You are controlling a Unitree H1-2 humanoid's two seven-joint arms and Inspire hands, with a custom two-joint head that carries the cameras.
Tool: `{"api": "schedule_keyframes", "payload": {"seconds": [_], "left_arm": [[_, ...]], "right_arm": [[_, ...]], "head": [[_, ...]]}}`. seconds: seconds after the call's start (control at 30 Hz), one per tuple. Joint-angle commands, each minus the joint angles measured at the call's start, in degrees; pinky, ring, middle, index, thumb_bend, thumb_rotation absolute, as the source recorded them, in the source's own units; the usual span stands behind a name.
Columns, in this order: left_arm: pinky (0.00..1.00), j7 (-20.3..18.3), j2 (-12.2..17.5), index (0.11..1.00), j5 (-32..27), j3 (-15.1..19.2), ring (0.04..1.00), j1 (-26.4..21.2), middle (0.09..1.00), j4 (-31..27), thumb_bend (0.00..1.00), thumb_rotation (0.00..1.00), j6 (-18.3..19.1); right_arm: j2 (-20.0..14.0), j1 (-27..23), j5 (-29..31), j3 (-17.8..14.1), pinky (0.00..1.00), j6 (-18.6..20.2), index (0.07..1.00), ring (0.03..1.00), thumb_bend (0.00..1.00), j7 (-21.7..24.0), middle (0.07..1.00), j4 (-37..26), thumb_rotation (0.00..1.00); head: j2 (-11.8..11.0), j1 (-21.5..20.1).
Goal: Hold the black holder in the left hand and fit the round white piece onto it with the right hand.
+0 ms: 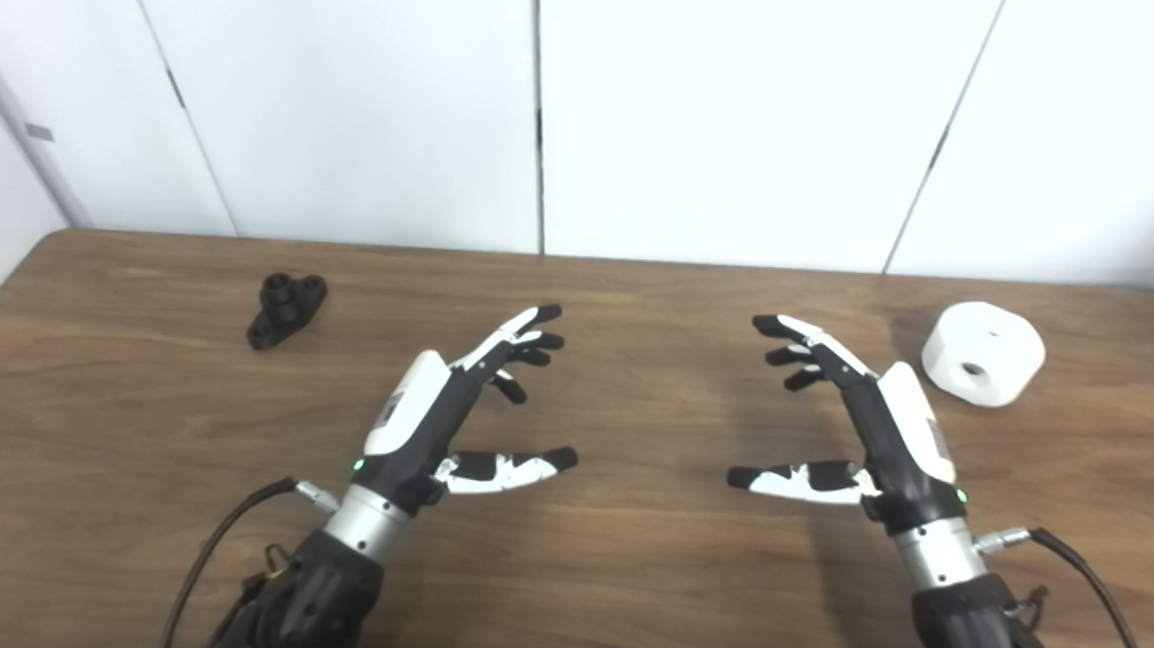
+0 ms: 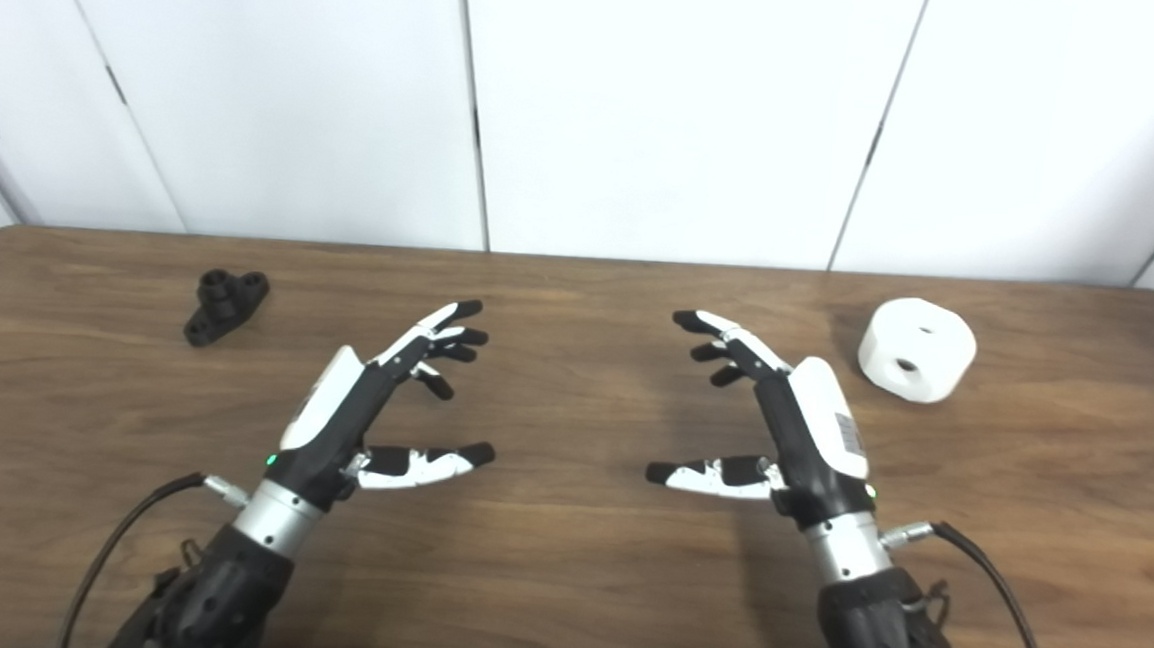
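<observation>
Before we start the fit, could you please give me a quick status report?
Left hand open, right hand open, both hovering mid-table. Black holder far left, untouched. White piece far right, untouched. Nothing in the way.

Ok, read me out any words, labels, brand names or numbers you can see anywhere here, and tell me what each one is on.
No text here can be read.
Right hand: a small printed sticker on its white back, too small and blurred to read.
Black holder, round white piece, left hand, table: no markings visible.

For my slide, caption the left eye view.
Both hands open above the table: black holder far left, round white piece far right, neither touched.
</observation>
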Motion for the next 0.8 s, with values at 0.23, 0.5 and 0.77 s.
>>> {"api": "schedule_keyframes", "payload": {"seconds": [0.23, 0.5, 0.77], "left_arm": [[0.66, 3.7, -2.9, 0.946, 3.3, -1.8, 0.775, -1.4, 0.821, 4.1, 0.72, 0.21, -3.9], [0.62, 6.4, -2.8, 0.886, 5.7, -2.0, 0.755, -1.8, 0.812, 5.4, 0.72, 0.22, -4.4], [0.59, 8.7, -3.0, 0.845, 7.5, -1.6, 0.731, -1.7, 0.803, 5.3, 0.70, 0.21, -4.9]], "right_arm": [[-3.2, -0.7, 3.3, -1.9, 0.59, -5.9, 0.812, 0.736, 0.78, -1.2, 0.818, 2.0, 0.00], [-2.6, -1.1, 2.8, -2.0, 0.59, -4.6, 0.802, 0.724, 0.80, -1.1, 0.813, 2.3, 0.00], [-2.7, -0.7, 2.5, -2.4, 0.59, -3.6, 0.802, 0.727, 0.81, -0.6, 0.813, 0.8, 0.00]], "head": [[-4.4, 8.7], [-5.4, 8.5], [-5.5, 8.0]]}}
